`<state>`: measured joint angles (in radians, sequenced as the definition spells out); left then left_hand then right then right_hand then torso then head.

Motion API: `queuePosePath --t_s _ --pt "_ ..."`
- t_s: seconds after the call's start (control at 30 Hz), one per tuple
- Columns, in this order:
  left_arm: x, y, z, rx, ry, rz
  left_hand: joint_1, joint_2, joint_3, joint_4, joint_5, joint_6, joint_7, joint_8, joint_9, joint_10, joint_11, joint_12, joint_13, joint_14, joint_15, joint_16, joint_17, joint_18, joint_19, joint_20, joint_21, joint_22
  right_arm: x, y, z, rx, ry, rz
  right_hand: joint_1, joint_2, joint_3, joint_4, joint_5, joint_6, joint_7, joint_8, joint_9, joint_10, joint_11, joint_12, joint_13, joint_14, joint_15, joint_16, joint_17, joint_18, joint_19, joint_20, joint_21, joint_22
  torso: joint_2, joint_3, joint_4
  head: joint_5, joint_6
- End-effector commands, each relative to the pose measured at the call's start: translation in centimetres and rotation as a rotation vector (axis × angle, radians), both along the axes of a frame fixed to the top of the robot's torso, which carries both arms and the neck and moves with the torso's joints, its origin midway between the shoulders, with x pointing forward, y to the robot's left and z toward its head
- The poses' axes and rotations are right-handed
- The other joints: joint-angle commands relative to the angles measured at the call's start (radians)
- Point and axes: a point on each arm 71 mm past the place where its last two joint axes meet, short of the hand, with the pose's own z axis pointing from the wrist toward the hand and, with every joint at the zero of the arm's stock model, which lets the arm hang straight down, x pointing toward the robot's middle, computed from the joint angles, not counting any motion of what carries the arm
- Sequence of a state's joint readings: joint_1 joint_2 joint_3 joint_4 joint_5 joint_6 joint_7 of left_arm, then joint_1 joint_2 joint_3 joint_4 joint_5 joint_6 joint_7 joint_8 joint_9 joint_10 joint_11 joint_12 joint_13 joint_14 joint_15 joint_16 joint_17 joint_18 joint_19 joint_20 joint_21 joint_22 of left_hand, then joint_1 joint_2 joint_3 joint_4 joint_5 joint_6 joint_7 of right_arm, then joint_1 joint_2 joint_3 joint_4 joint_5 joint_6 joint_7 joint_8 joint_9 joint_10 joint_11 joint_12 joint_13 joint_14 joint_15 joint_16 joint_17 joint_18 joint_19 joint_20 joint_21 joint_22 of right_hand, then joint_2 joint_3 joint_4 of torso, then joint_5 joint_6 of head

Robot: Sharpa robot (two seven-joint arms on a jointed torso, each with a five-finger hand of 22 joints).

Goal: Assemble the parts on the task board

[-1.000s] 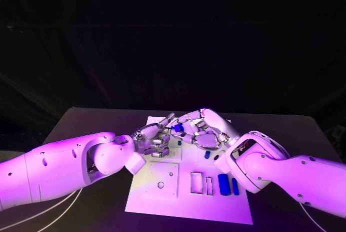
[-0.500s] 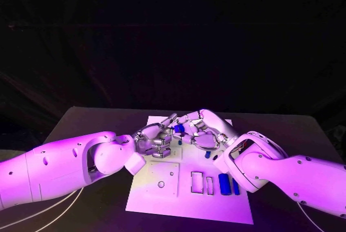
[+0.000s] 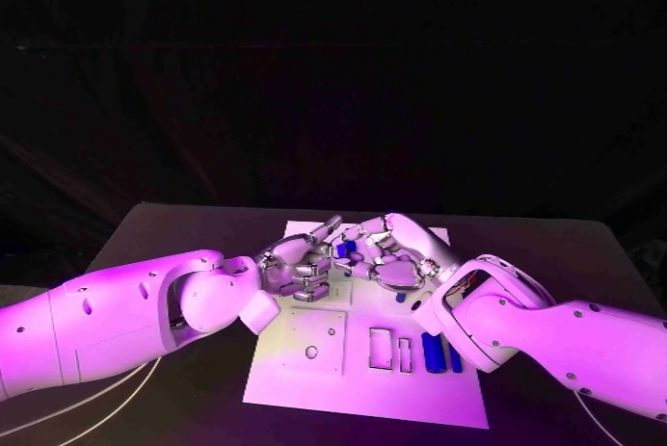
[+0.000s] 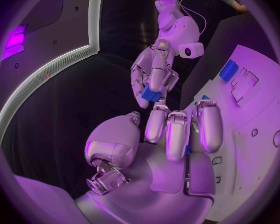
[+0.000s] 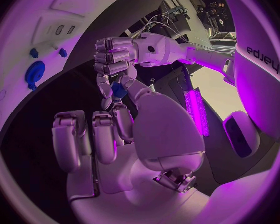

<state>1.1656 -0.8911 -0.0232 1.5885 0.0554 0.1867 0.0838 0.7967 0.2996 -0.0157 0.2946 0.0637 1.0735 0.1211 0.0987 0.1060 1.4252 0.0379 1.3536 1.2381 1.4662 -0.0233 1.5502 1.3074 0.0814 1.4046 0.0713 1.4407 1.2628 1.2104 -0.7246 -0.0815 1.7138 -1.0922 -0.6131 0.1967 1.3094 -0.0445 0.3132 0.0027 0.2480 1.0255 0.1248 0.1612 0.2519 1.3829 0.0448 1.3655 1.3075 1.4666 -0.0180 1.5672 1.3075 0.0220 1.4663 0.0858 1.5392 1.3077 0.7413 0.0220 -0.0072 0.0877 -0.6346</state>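
Note:
Both hands meet above the far part of the white task board (image 3: 364,393). My right hand (image 3: 396,253) pinches a small blue part (image 3: 345,246) at its fingertips; the left wrist view shows this blue part (image 4: 151,95) under the right hand (image 4: 155,69). My left hand (image 3: 296,265) faces it with its fingers curled. In the right wrist view one finger of the left hand (image 5: 113,57) lies beside the blue part (image 5: 119,89). Whether that finger grips the part is unclear.
Two blue cylinders (image 3: 431,353) lie side by side on the board's right, beside rectangular slots (image 3: 380,352). A square plate (image 3: 315,342) sits on its left. A blue square piece (image 4: 228,70) and a round blue piece (image 5: 34,72) also rest on the board.
The two hands have stayed together over the board with the blue part between them. The right hand's fingers have shifted slightly; nothing was let go.

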Motion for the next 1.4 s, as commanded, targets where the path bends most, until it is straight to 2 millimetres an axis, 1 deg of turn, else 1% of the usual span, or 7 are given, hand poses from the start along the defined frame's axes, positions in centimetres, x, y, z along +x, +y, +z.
queuePosePath --t_s 0.03,0.13,0.43,0.6,1.07,1.27,1.4 --pt "-0.1 -0.1 0.2 -0.022 -0.011 -0.017 -0.008 -0.003 0.008 0.001 0.001 0.006 -0.002 0.001 0.002 0.008 0.0 0.005 0.001 0.093 -0.004 0.002 0.22 -0.02 0.009 0.0 0.004 0.002 0.1 -0.1 -0.1 -0.005 0.004 0.002 0.008 0.001 0.003 -0.003 0.002 0.004 0.0 0.004 0.002 0.007 -0.001 0.003 0.052 0.104 -0.008 0.004 0.263 -0.013 0.088 -0.005 0.004 0.233 0.0 -0.0003 0.001 -0.003 0.0" --pt "-0.1 0.0 0.2 -0.018 -0.013 -0.016 -0.007 -0.003 0.016 0.001 0.001 0.011 -0.003 0.003 0.004 0.008 -0.001 0.005 0.001 0.093 -0.004 0.002 0.22 -0.02 0.009 -0.001 0.005 0.002 0.1 -0.3 -0.2 -0.007 0.004 -0.002 0.008 0.001 0.003 -0.003 0.002 0.004 0.0 0.004 0.002 0.007 -0.001 0.003 0.052 0.104 -0.008 0.004 0.263 -0.013 0.088 -0.005 0.004 0.233 0.0 -0.0003 0.0023 -0.003 -0.002" --pt "0.1 0.2 0.1 -0.013 -0.017 -0.005 -0.002 -0.004 0.025 -0.001 0.001 0.016 -0.005 0.004 0.006 0.008 -0.003 0.005 0.0 0.093 -0.006 0.002 0.22 -0.02 0.009 -0.002 0.006 0.004 0.3 -0.5 -0.3 -0.014 0.01 -0.009 0.008 0.001 0.003 -0.003 0.002 0.004 0.0 0.004 0.002 0.007 -0.001 0.003 0.052 0.104 -0.008 0.004 0.263 -0.013 0.088 -0.005 0.004 0.233 0.0 -0.0005 0.0007 -0.001 -0.003" --pt "0.1 0.4 0.1 -0.013 -0.019 0.0 0.001 -0.005 0.029 -0.001 0.001 0.017 -0.006 0.004 0.007 0.009 -0.003 0.006 0.001 0.093 -0.006 0.002 0.22 -0.02 0.01 -0.002 0.007 0.005 0.5 -0.8 -0.4 -0.021 0.013 -0.017 0.008 0.001 0.003 -0.003 0.002 0.004 0.0 0.004 0.002 0.007 -0.001 0.003 0.052 0.104 -0.008 0.004 0.263 -0.013 0.088 -0.005 0.004 0.233 0.0 -0.0007 0.0019 -0.002 -0.004" --pt "0.2 0.6 0.1 -0.009 -0.026 0.014 0.013 -0.005 0.043 -0.003 0.001 0.02 -0.007 0.004 0.01 0.011 -0.005 0.007 0.003 0.093 -0.008 0.002 0.22 -0.02 0.01 -0.004 0.008 0.008 0.7 -0.9 -0.5 -0.028 0.017 -0.02 0.008 0.002 0.003 -0.003 0.003 0.005 0.0 0.004 0.002 0.006 -0.002 0.003 0.051 0.104 -0.008 0.004 0.263 -0.013 0.088 -0.006 0.004 0.233 0.0 -0.0007 0.0011 0.0 -0.005" --pt "0.3 0.7 0.1 0.002 -0.026 0.025 0.018 -0.007 0.046 -0.004 0.0 0.019 -0.007 0.003 0.011 0.01 -0.005 0.005 0.001 0.093 -0.008 0.002 0.22 -0.021 0.01 -0.004 0.008 0.008 0.6 -0.8 -0.4 -0.025 0.015 -0.015 0.008 0.002 0.003 -0.003 0.003 0.006 -0.001 0.004 0.002 0.007 -0.002 0.003 0.051 0.104 -0.008 0.004 0.263 -0.013 0.088 -0.006 0.005 0.234 0.0 0.0 0.0013 0.0 -0.005" --pt "0.5 1.0 -0.1 0.023 -0.022 0.047 0.029 -0.014 0.044 -0.005 -0.001 0.009 -0.004 -0.004 0.01 0.006 -0.003 0.0 -0.007 0.093 -0.007 0.001 0.219 -0.021 0.01 -0.004 0.009 0.009 0.4 -0.6 -0.3 -0.018 0.011 -0.009 0.009 0.003 0.003 -0.003 0.003 0.006 -0.001 0.004 0.002 0.007 -0.002 0.003 0.051 0.104 -0.008 0.004 0.263 -0.013 0.088 -0.006 0.005 0.234 0.001 0.0006 0.0009 0.0 -0.005"
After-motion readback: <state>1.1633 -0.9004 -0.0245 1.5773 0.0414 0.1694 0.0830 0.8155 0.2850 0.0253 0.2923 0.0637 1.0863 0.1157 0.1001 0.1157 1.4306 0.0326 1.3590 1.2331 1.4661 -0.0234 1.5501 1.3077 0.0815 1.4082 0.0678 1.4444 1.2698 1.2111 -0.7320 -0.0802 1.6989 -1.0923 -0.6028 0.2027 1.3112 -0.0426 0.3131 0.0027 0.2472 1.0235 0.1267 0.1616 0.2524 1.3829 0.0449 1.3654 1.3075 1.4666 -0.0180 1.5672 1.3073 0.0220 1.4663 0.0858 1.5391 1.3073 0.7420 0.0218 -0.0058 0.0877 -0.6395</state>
